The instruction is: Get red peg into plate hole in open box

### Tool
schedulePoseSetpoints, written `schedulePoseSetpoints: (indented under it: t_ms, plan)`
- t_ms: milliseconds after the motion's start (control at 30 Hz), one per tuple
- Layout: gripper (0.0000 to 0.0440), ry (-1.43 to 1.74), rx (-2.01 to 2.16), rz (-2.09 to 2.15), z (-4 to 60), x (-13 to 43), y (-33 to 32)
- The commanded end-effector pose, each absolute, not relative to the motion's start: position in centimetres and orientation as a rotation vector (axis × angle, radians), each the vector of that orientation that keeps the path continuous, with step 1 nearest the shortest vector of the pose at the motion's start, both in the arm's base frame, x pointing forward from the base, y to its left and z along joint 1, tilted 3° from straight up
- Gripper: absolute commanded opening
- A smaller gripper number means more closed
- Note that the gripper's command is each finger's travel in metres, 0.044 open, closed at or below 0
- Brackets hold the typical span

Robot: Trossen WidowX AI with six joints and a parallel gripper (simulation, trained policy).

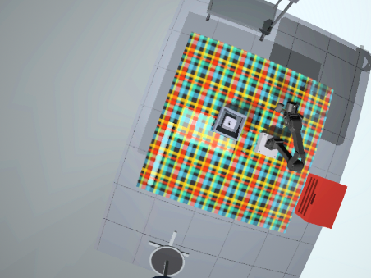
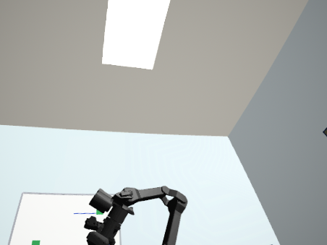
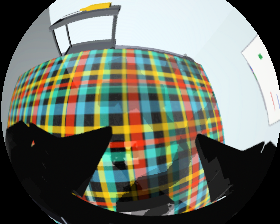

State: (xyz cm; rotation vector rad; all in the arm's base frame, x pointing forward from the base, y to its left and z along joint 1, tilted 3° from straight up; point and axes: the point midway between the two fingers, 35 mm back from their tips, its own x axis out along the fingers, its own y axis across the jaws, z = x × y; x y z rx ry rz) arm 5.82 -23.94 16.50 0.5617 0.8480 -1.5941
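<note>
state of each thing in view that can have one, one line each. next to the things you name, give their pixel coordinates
gripper (image 1: 281,107) (image 3: 155,136): open, nothing between its fingers
box (image 1: 219,135): open at the top, upright
plate (image 1: 233,121): in the bottom of the box, its hole in view
arm (image 1: 299,139) (image 2: 152,194): bent, hand away from the box
red peg: cannot be made out

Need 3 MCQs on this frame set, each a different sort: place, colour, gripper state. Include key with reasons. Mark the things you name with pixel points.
1. Where is the open box (image 1: 240,123)?
A) on the checked cloth (image 1: 185,178) (image 3: 95,107)
B) on the cart (image 1: 242,6)
C) on the red cabinet (image 1: 326,202)

2. Colour of the arm's base plate (image 1: 263,147)?
A) red
B) white
C) green

3. Gripper (image 1: 283,107) (image 3: 155,137) state?
A) shut on a peg
B) shut, nothing held
C) open, nothing held

Key:
1 A: top view shows cloth all around it.
2 B: pale plate under the arm's foot.
3 C: wrist view shows fingers wide apart, only cloth between.
</note>
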Motion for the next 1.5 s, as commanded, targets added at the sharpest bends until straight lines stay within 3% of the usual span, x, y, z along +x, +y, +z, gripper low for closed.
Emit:
schedulePoseSetpoints:
  t_ms: [0, 733, 1467]
  plan:
    - [0.044, 0.869, 0.569, -1.523, 16.3, 8.1, -23.1]
    - [0.044, 1.059, 0.552, -1.018, 15.7, 19.9, -10.3]
    - [0.044, 1.35, 0.532, -0.756, 13.6, 19.3, 5.4]
